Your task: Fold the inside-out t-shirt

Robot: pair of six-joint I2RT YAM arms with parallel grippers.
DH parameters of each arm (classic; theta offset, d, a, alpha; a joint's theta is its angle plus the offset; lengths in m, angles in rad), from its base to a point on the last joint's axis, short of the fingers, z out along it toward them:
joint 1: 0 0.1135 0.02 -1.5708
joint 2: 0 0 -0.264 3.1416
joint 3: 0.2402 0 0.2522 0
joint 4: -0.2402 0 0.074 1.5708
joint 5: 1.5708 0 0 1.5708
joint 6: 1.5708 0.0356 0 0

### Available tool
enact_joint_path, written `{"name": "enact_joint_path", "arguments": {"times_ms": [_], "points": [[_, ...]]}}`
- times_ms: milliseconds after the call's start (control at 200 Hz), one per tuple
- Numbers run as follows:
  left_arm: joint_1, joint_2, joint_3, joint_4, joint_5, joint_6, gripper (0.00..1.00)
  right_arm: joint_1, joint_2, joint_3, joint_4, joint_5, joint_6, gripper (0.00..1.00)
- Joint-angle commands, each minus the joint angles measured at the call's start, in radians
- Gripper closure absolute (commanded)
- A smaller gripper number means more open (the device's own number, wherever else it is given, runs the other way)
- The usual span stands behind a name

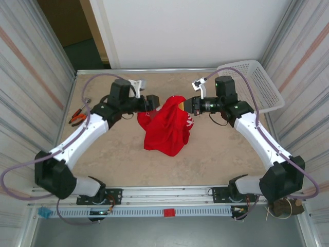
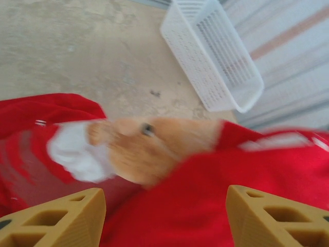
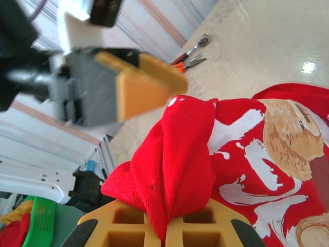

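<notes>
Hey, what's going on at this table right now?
Two robot arms are working on a red t-shirt in the middle of the table. The right pincer is shut on a bunched fold of it, holding that part up. The left pincer is open, facing the cloth. The shirt is crumpled, not yet folded.

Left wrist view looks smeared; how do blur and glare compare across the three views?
Left wrist: motion blur smears the t-shirt print and the basket. Right wrist: cloth fold sharp, left end effector blurred, glare spot on the table. Top external: sharp, evenly lit.
</notes>
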Motion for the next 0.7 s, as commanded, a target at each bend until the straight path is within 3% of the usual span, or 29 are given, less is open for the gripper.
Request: {"name": "enact_joint_path", "arguments": {"times_ms": [0,180,441,611,696], "points": [[-0.109,-0.058,-0.055,-0.033,-0.267,-0.006,0.36,-0.006,0.009,-0.011,0.041,-0.03,0.016,1.0],[-0.242,-0.034,-0.027,-0.05,-0.5,0.079,0.35,-0.004,0.004,-0.016,0.049,-0.025,0.027,1.0],[-0.25,0.081,0.03,-0.048,-0.564,0.202,0.35,-0.001,-0.012,-0.019,0.043,-0.02,0.031,1.0],[-0.244,0.165,0.087,-0.005,-0.546,0.263,0.32,0.011,-0.021,-0.03,0.047,-0.018,0.037,1.0],[-0.21,0.222,0.109,0.039,-0.402,0.289,0.28,0.011,-0.024,-0.034,0.048,-0.01,0.036,1.0]]}}
